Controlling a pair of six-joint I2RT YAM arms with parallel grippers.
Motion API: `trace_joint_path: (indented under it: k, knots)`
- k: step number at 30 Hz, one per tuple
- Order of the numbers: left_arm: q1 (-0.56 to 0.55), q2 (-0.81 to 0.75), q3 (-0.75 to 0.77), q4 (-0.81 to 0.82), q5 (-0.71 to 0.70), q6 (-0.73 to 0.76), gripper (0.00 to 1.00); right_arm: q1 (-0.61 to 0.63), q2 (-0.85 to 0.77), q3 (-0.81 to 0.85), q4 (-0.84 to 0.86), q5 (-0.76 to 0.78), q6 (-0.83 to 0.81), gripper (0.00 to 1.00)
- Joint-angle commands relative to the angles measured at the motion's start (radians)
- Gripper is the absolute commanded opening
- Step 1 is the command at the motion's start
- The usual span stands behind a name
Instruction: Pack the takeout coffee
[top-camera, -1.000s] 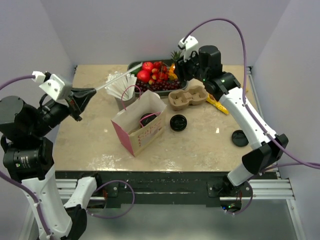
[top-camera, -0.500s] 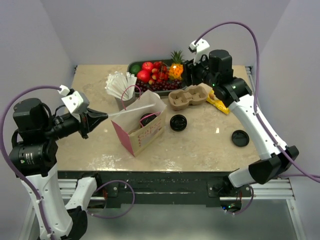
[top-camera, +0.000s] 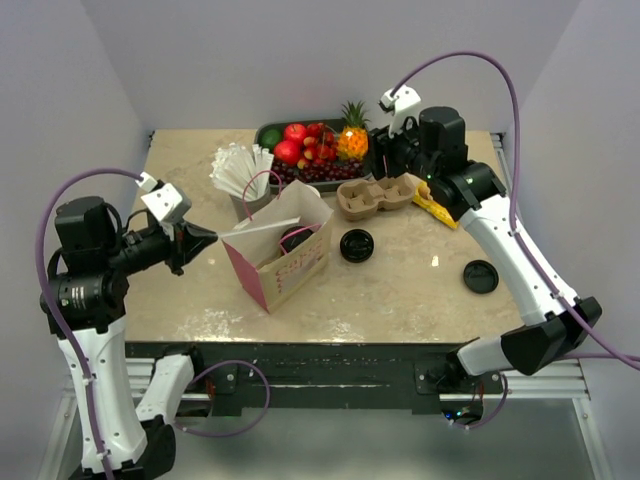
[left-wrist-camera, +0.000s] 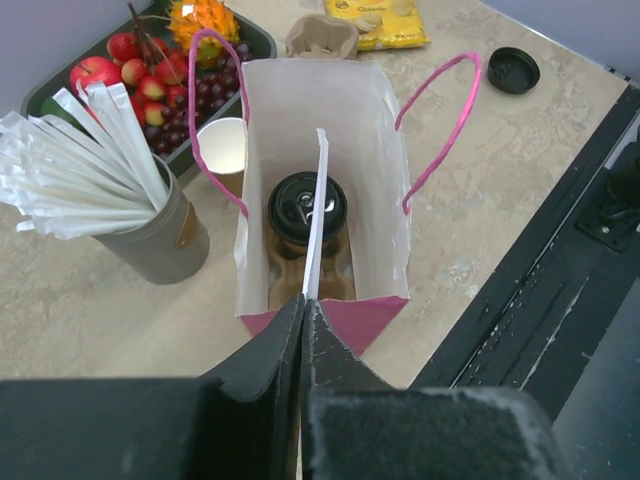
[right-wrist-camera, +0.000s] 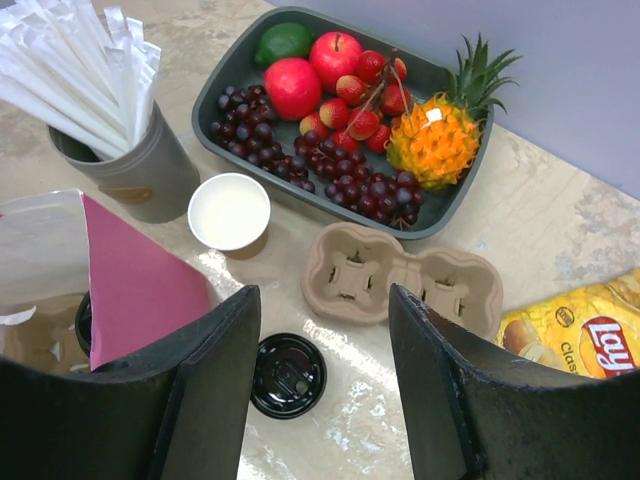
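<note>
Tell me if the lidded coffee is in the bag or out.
In. The left wrist view looks down into the open pink bag: the takeout coffee stands upright inside, lidded.

Matt paper bag (left-wrist-camera: 370, 150) — glossy plastic coffee lid (left-wrist-camera: 290, 205).

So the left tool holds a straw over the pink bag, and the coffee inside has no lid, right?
No: the coffee is lidded, as the left wrist view shows. The left tool does hold a straw over the pink bag.
</note>
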Motion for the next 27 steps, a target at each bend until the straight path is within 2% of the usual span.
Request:
trace_joint_path:
  k: [1, 3, 5, 7, 11, 14, 15, 16, 17, 18, 21, 22, 27]
  knots:
    - [0.006, 0.057, 0.004, 0.124, 0.050, -0.052, 0.10, -0.008, -0.028, -0.014, 0.024, -0.016, 0.016, 0.57]
    - [0.005, 0.077, 0.008, 0.191, 0.080, -0.102, 0.13, -0.009, -0.026, -0.017, 0.024, -0.017, 0.017, 0.57]
    - [-0.003, 0.102, 0.007, 0.266, 0.116, -0.184, 0.25, -0.012, -0.023, -0.015, 0.026, -0.020, 0.016, 0.58]
    - [-0.020, 0.132, 0.013, 0.297, 0.128, -0.234, 0.42, -0.012, -0.026, -0.015, 0.027, -0.020, 0.014, 0.58]
    - [-0.113, 0.172, 0.076, 0.337, 0.056, -0.279, 0.56, -0.015, -0.034, -0.017, 0.023, -0.019, 0.008, 0.58]
    - [-0.117, 0.174, 0.126, 0.339, -0.010, -0.290, 0.64, -0.018, -0.046, -0.015, 0.011, -0.070, -0.021, 0.60]
    - [-0.117, 0.176, 0.142, 0.331, -0.072, -0.279, 0.66, -0.018, -0.046, -0.014, -0.002, -0.087, -0.048, 0.61]
    - [-0.117, 0.177, 0.156, 0.323, -0.111, -0.273, 0.75, -0.018, -0.049, -0.003, -0.041, -0.112, -0.064, 0.62]
    - [-0.117, 0.177, 0.177, 0.304, -0.149, -0.265, 0.78, -0.017, -0.052, 0.001, -0.060, -0.129, -0.079, 0.65]
    - [-0.117, 0.177, 0.185, 0.294, -0.220, -0.247, 0.80, -0.018, -0.057, 0.006, -0.083, -0.162, -0.113, 0.73]
    - [-0.117, 0.168, 0.183, 0.279, -0.342, -0.241, 0.92, -0.018, -0.055, 0.044, -0.216, -0.181, -0.159, 0.79]
    - [-0.117, 0.159, 0.165, 0.282, -0.370, -0.247, 0.99, -0.018, -0.049, 0.076, -0.244, -0.164, -0.159, 0.89]
    - [-0.104, 0.146, 0.097, 0.338, -0.611, -0.308, 0.99, -0.018, 0.000, 0.141, -0.318, 0.099, -0.033, 0.97]
